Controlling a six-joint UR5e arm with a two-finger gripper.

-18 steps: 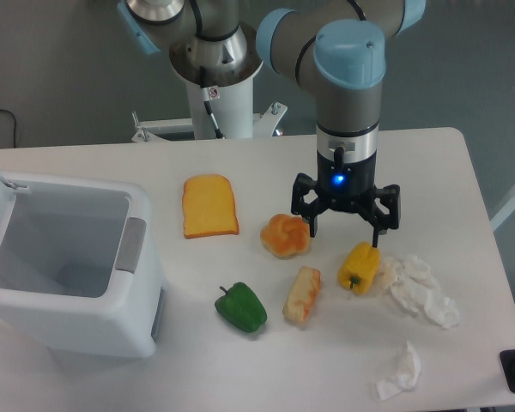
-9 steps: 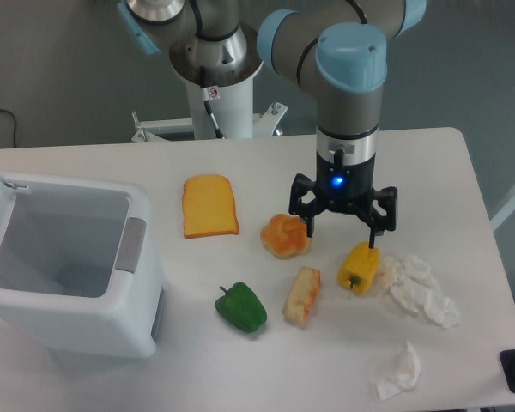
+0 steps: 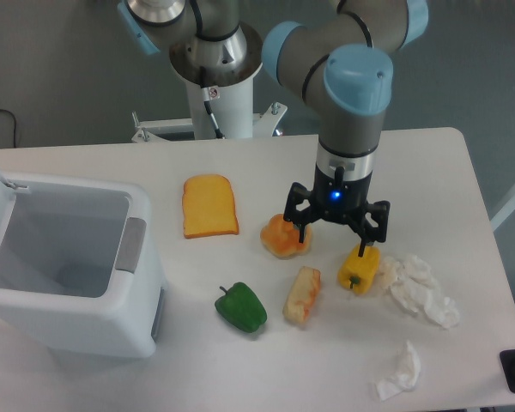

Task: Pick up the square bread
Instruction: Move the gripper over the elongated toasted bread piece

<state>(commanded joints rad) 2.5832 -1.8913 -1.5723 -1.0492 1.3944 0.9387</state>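
The square bread (image 3: 302,295) lies on the white table (image 3: 266,163), a small oblong cream chunk with orange-red edges. It sits between a green pepper (image 3: 240,308) and a yellow pepper (image 3: 359,268). My gripper (image 3: 334,241) hangs open above and a little right of the bread, with nothing between its fingers. One finger stands beside the round orange bun (image 3: 284,236), the other just over the yellow pepper.
A flat orange toast slice (image 3: 209,205) lies at centre left. An open white bin (image 3: 64,262) fills the left side. Crumpled white tissues (image 3: 421,289) lie right of the yellow pepper, with another (image 3: 401,372) near the front edge.
The gripper has dropped lower and shifted slightly toward the front, closer to the bun and yellow pepper. The objects on the table have not moved.
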